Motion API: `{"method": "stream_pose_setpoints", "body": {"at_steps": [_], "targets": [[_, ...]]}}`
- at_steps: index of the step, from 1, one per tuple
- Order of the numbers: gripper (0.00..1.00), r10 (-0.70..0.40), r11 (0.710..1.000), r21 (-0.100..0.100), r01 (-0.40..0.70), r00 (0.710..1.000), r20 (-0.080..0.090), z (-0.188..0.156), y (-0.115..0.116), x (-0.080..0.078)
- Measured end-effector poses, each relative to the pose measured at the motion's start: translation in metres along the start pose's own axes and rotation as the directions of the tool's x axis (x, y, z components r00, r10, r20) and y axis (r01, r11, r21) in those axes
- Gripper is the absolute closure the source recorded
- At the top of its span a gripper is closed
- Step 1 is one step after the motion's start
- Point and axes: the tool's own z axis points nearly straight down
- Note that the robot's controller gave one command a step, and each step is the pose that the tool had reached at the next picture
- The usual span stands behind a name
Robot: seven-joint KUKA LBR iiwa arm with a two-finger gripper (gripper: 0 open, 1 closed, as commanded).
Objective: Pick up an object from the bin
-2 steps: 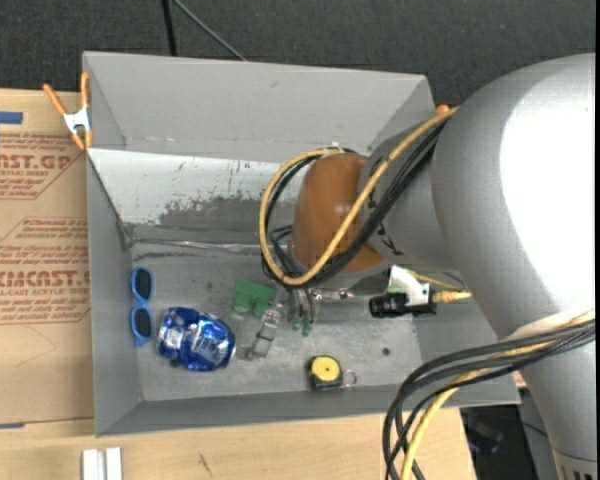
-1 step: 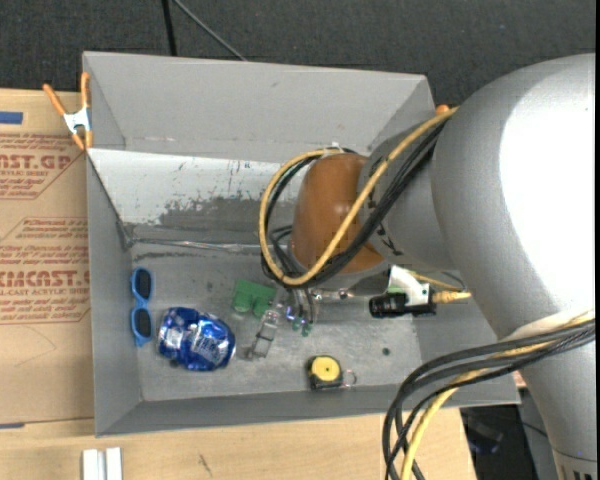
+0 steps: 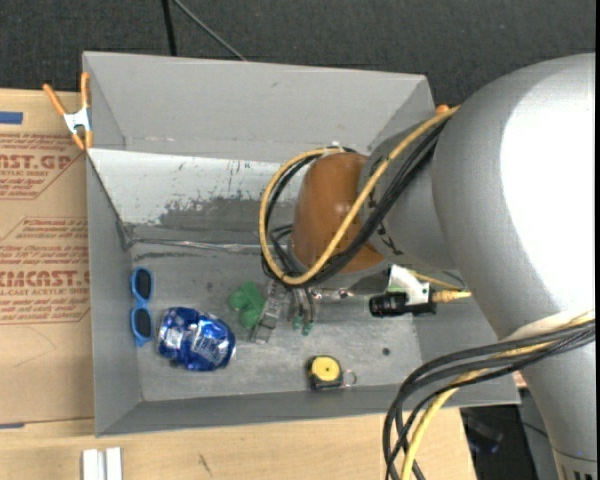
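Hanging low in the bin (image 3: 110,288), the gripper (image 3: 284,319) has its fingers apart, with nothing seen between them. A small green lump (image 3: 245,301) lies just outside one finger; I cannot tell whether it touches. It looks light and soft, likely to squash or slip, so gripping across its thick middle seems safest. A crumpled blue packet (image 3: 195,340) lies beyond it.

Partly behind gripper (image 3: 280,318): green thing (image 3: 244,300), kind unclear. Under orange cover (image 3: 330,208), cables (image 3: 277,183): right part of bin (image 3: 280,366) floor hidden. Right edge cuts arm (image 3: 525,188).
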Motion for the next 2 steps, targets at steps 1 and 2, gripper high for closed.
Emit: {"method": "stream_pose_setpoints", "body": {"at_steps": [1,2], "targets": [[1.00,0.000,1.000,-0.003,0.000,1.000,0.006,-0.064,0.001,-0.001],[1.00,-0.001,1.000,-0.003,0.001,1.000,0.007,-0.130,0.002,-0.002]]}}
